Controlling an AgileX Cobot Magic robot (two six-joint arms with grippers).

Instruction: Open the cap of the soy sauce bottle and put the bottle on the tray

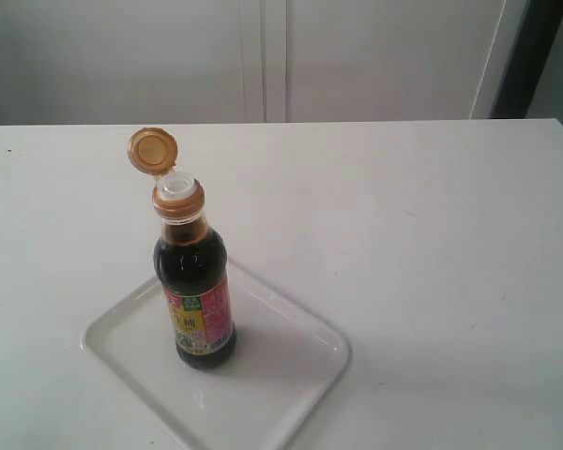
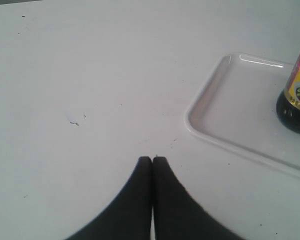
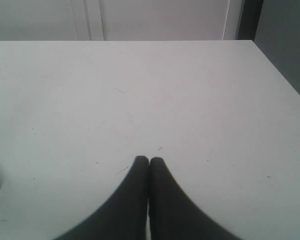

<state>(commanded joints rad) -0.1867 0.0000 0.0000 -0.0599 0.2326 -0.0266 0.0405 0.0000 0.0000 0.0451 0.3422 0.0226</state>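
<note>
You see the soy sauce bottle (image 1: 195, 281) standing upright on the white tray (image 1: 296, 370) on the desk (image 1: 432, 234). Its cap (image 1: 152, 150) is flipped open. Your left gripper (image 2: 152, 160) and right gripper (image 3: 149, 160) are both closed, hold nothing, and are apart from the bottle.

- Left gripper (image 2: 152, 159): two matte black fingers (image 2: 132, 205), broad at the base, curving inward to narrow, rounded tips.
- Hairline pale seam down the middle where the two meet.
- Right gripper (image 3: 149, 160): same plain black pair, same flared, tapering outline, blunt rounded ends, smooth unmarked surface.
</note>
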